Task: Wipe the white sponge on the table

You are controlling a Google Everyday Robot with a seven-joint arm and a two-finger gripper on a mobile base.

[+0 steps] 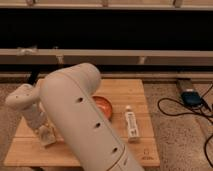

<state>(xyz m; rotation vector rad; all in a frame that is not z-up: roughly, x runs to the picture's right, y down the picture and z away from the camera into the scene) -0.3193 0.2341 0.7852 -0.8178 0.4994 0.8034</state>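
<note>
The light wooden table (135, 92) fills the lower middle of the camera view. My white arm crosses it from the bottom centre and hides much of its middle. My gripper (44, 131) is low over the left part of the table, pointing down. A small off-white block, the white sponge (48, 136), shows at the gripper's tip, resting on the boards. Whether the gripper holds it or presses on it I cannot tell.
An orange bowl (104, 106) sits mid-table, half hidden behind my arm. A white bottle (131, 125) lies on the right part of the table. A blue-black device (190, 96) and black cables (175, 112) lie on the floor to the right. A dark wall runs behind.
</note>
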